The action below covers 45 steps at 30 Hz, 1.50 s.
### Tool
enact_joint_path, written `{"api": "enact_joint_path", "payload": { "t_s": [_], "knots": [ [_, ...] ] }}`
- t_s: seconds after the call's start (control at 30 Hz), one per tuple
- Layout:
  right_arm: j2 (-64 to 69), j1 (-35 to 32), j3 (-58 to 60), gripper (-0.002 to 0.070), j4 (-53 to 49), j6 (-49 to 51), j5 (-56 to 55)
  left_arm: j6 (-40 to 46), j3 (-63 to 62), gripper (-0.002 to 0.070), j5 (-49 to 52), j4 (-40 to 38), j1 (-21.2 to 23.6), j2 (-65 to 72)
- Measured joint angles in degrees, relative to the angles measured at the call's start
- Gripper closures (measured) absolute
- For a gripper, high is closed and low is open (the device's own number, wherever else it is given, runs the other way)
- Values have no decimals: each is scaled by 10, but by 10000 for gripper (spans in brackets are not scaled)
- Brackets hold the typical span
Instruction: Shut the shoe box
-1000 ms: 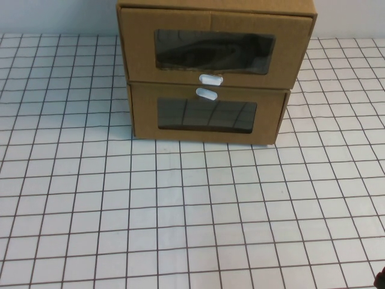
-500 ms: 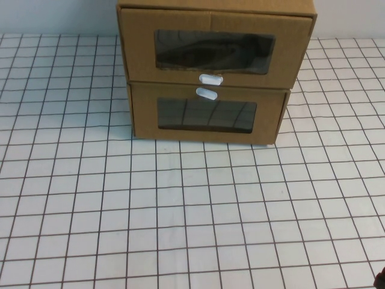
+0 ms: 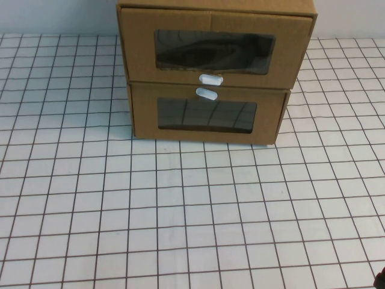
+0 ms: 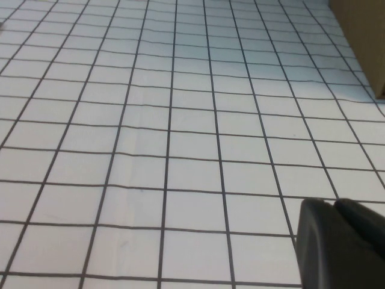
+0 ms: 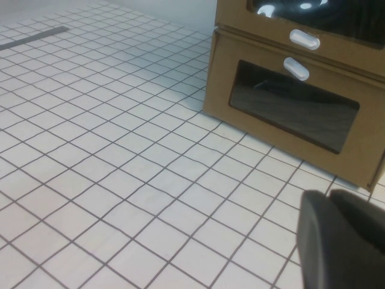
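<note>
— Well, what sits nearest?

— Only a dark sliver of the right gripper [image 3: 380,280], at the near right corner of the worktop [image 3: 180,211]. The left gripper [image 4: 340,244] shows just in its own wrist view, low over the grid. Both grippers are closed.

— And the room between?

— Bare white sheet ruled in dark squares, open from the near edge to the boxes.

— The far edge, then?

— Two cardboard boxes are stacked there, fronts facing us. The shoe box [image 3: 216,42] is the upper one, its white pull tab [image 3: 211,79] under the clear window [image 3: 213,52]. It rests on the lower cardboard box [image 3: 207,114], whose tab [image 3: 206,93] sits above its window. Both grippers are well apart from the stack.
</note>
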Motion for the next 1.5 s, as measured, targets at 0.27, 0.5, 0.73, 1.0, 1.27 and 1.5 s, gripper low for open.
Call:
{"api": "enact_joint_path", "payload": {
  "t_s": [0.27,0.5,0.73,1.0,1.27,1.5],
  "knots": [
    [0,0,0,690,0,0,0,0,0,680,1,-3,0,0],
    [0,0,0,690,0,0,0,0,0,680,1,-3,0,0],
    [0,0,0,690,0,0,0,0,0,680,1,-3,0,0],
    [0,0,0,690,-2,0,-25,0,0,680,1,-3,0,0],
    [0,0,0,690,-105,91,-94,0,0,680,1,-3,0,0],
    [0,0,18,690,-375,364,-132,0,0,680,1,-3,0,0]
  ]
}}
